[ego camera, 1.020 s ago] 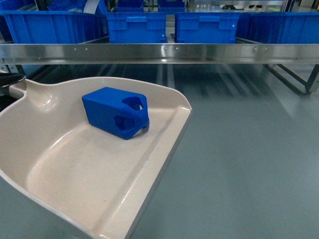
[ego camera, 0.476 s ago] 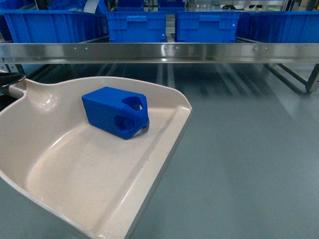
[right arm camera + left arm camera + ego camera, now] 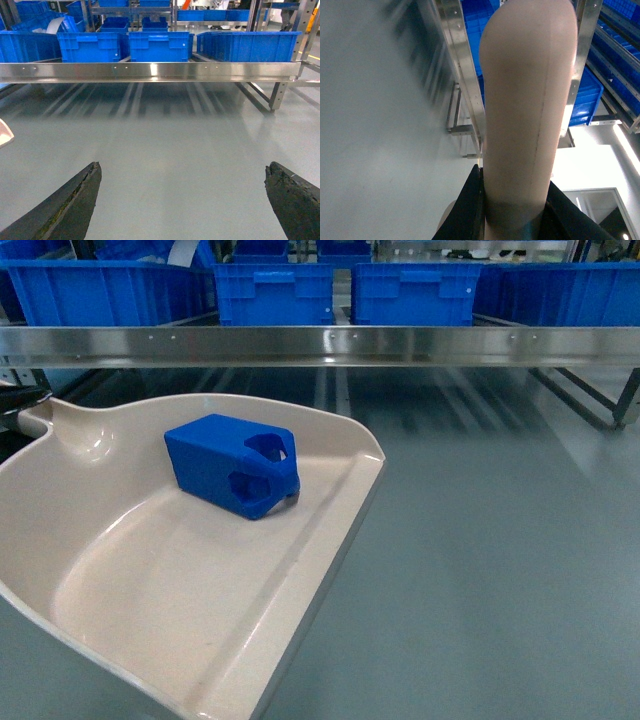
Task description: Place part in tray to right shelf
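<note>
Status: nothing's budged in the last second | part (image 3: 233,465) sits in tray (image 3: 150,570) | left gripper (image 3: 512,212) clamped on handle, I think | right gripper (image 3: 182,200) jaws apart, empty | right shelf (image 3: 320,346) ahead, unreached

right gripper (image 3: 182,200) with two black, tapered, rough-surfaced fingers (image 3: 65,205), left gripper (image 3: 512,212) black, angular

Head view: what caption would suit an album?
Blue part resting in cream tray before the steel shelf.
</note>
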### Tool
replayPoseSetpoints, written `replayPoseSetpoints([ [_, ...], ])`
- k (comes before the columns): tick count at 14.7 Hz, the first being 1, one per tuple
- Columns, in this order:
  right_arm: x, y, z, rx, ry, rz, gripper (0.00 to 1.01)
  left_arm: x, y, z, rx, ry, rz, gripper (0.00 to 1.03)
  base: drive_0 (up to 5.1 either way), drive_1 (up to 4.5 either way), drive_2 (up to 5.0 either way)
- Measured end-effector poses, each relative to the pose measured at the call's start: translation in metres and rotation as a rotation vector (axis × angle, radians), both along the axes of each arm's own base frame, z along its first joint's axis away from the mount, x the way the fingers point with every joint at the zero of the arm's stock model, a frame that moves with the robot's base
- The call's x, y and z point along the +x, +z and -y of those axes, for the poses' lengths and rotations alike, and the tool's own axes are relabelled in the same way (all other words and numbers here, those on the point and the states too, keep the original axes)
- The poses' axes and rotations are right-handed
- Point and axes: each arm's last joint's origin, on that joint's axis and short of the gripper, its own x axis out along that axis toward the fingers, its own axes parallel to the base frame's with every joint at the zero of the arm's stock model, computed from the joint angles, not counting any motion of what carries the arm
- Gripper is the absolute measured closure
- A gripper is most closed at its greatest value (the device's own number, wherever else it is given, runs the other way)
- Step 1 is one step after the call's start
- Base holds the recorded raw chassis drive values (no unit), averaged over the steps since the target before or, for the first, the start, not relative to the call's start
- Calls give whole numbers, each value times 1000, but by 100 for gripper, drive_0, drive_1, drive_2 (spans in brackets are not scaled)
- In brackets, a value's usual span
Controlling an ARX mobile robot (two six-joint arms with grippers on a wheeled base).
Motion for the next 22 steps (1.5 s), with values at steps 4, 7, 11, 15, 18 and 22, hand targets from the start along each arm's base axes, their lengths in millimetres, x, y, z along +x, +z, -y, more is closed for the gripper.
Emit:
replayPoseSetpoints([
  [4, 0, 0, 0, 0, 0, 1, 3, 0, 0, -1, 1, 9, -1, 85, 0, 0, 0],
  [7, 0, 0, 0, 0, 0, 2, 3, 0, 0, 0, 0, 2, 0, 85, 250, 197, -524],
  [11, 0, 0, 0, 0, 0, 1, 3, 0, 0, 1, 1, -8, -1, 85, 250, 197, -524],
  [15, 0, 0, 0, 0, 0, 1, 3, 0, 0, 1, 0, -4, -1, 85, 250, 197, -524],
  [18, 0, 0, 0, 0, 0, 1, 3, 0, 0, 1, 0, -3, 2, 85, 250, 197, -524],
  [22, 0, 0, 0, 0, -1, -1, 3, 0, 0, 1, 1, -1, -1, 85, 250, 197, -524],
])
